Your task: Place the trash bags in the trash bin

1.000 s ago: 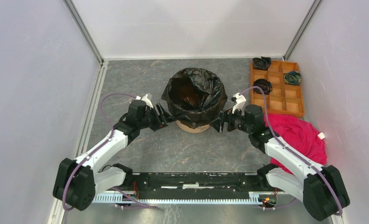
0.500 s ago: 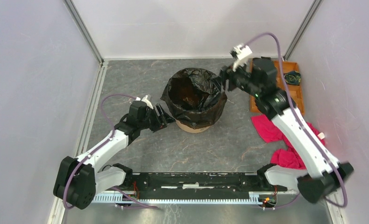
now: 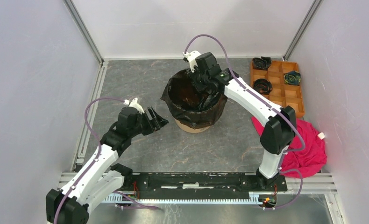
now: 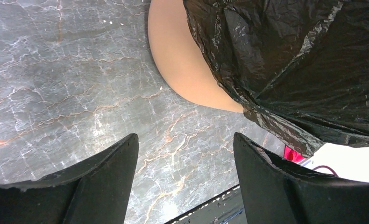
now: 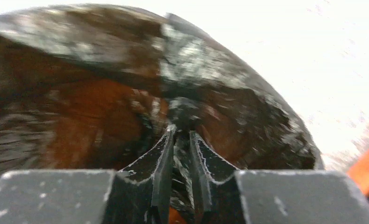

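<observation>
The glossy, crinkled black plastic trash bag point(image 3: 196, 112) glints rusty brown inside. The round orange plastic bucket point(image 4: 182, 70) looks pale peach at its bare base. The stone-look table point(image 3: 140, 79) is grey with whitish and rust veins. The crumpled cloth point(image 3: 308, 140) is pink-red and the flat compartment tray point(image 3: 277, 114) orange-brown.

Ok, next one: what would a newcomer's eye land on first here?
The orange trash bin mid-table, lined with the glossy black trash bag that spills over its rim, draws the eye first, with the right gripper down inside its mouth. Next, the left gripper stands open just left of the bin, touching nothing, and a pink-red cloth lies bunched at the right edge.
</observation>
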You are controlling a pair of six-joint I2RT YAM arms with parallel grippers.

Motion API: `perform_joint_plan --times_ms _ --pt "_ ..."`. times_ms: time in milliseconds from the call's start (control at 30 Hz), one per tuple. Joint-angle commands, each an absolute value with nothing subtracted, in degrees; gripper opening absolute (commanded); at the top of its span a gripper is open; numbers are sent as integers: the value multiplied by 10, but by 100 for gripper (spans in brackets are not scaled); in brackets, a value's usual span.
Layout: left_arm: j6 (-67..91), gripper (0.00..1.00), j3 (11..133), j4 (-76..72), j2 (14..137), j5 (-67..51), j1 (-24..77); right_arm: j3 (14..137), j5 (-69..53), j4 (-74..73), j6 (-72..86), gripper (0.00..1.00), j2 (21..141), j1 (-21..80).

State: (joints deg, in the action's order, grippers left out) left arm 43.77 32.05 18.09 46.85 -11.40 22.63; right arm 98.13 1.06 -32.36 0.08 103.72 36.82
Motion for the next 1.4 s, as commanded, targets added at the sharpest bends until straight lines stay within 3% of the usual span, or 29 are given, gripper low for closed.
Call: perform_joint_plan --times_ms 0,100,200,367,500,567,700,867,1000,1133,1367 --pt "408 81 353 225 451 -89 228 1011 193 -360 -17 23 1049 367" --pt "412 82 364 215 457 -96 229 1019 326 -381 -14 22 1058 377" --pt "418 82 364 197 472 -108 229 1026 334 -373 -28 24 1043 397" --pt "433 82 351 169 500 -132 229 995 131 -329 -13 44 990 423" --pt "440 83 342 162 495 -131 228 883 27 -243 -1 59 962 424" --pt "442 84 340 162 491 -132 228 872 32 -232 -9 66 986 424" --pt "438 86 344 174 485 -136 229 960 85 -266 -23 70 1069 423" --pt "451 87 325 173 464 -139 229 994 166 -191 0 86 1095 423" --pt "459 88 326 173 453 -134 229 994 151 -184 19 91 1089 423" --pt "437 89 343 179 463 -115 229 993 132 -271 6 92 1063 431" --pt "447 89 325 122 518 -153 229 890 135 -321 -33 96 1001 414"
